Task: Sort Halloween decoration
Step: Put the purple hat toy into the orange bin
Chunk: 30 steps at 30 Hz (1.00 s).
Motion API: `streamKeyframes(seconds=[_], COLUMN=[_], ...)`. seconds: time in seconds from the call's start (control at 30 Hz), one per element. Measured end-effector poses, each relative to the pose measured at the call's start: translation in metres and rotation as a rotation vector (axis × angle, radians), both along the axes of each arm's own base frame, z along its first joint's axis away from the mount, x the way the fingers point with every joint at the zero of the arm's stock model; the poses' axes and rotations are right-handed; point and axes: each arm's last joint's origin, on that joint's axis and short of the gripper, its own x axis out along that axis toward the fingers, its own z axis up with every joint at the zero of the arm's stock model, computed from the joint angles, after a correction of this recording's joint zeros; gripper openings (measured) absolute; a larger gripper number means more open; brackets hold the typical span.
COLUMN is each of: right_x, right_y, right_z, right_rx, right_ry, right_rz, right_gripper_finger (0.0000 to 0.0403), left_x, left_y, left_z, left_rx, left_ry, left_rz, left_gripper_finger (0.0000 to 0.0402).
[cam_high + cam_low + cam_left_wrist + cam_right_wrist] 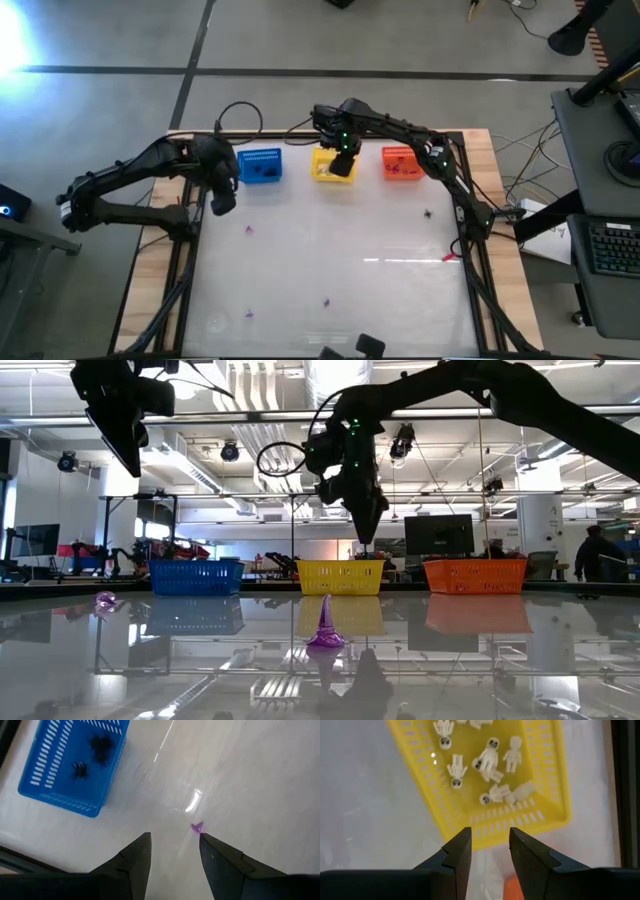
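High view: my right fingers [341, 163] are hovering over the yellow basket [322, 165], left fingers [222, 200] beside the blue basket [261, 166]. Low view: a purple trinket [326, 626] is standing on the counter [500, 660]. Left wrist: fingers parted, empty, purple trinket [197, 826] well below. Right wrist: fingers parted, empty, white skeletons [487, 757] lying in the basket.

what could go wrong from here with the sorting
1. The right gripper hangs open above the yellow basket near its rim; dropping lower might catch the wall and shove the basket.
2. The left gripper is open above a tiny purple trinket lying well below the fingers, so closing now would catch only air.
3. Other purple trinkets lie scattered over the glossy tabletop; glare might hide them.
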Motion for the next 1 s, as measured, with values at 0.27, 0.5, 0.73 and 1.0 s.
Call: streamKeyframes(seconds=[0.27,0.5,0.73,1.0], right_x=[0.006,0.007,-0.003,-0.028], right_y=[0.016,0.033,0.051,0.093], right_z=[0.014,0.027,0.064,0.126], right_rx=[-0.009,-0.013,-0.039,-0.063], right_ry=[-0.011,-0.022,-0.101,-0.254], right_rz=[0.001,0.018,-0.065,-0.132], right_gripper_finger=[0.0125,0.0125,0.0125,0.0125], left_x=[0.001,0.003,0.005,0.005], left_y=[0.000,-0.003,-0.002,-0.002], left_z=[-0.012,-0.049,-0.049,-0.050], left_rx=[-0.033,-0.136,-0.140,-0.140], left_ry=[0.028,0.034,0.037,0.040], left_rz=[-0.003,-0.057,-0.051,-0.051], left_gripper_finger=[0.0150,0.0150,0.0150,0.0150])
